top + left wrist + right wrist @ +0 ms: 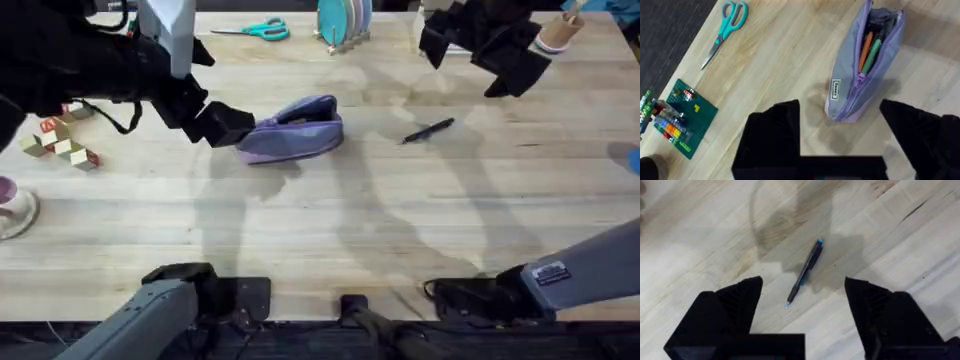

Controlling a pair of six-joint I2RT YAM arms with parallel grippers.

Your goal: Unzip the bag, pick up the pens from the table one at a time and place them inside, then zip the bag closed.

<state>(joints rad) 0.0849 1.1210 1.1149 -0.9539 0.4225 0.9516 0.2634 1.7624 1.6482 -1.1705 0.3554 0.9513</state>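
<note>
The bench (330,230), a broad run of pale planks, carries everything here. On it, left of middle, lies the bag (293,128), a soft lavender pouch resting on its side. The left wrist view catches its zipper already parted along the top, with an orange and a green pen tucked inside and a small label near the closed end. The left pincer (840,145) hangs well above that closed end, fingers spread wide without pinching the fabric, ready, I'd say, to steady the pouch while loading goes on.

Across to the right, the right pincer (802,312) hangs above the bench, fingers spread, lined up straddling the pen (804,274) below. That reads as a set-up for a descent and pinch across the barrel.

The pen itself lies well apart from the bag, out to its right: thin, dark barrel, a blue cap end and a pale tip, flat on the wood at a slant.

Far back, teal scissors (262,30) lie untouched.
</note>
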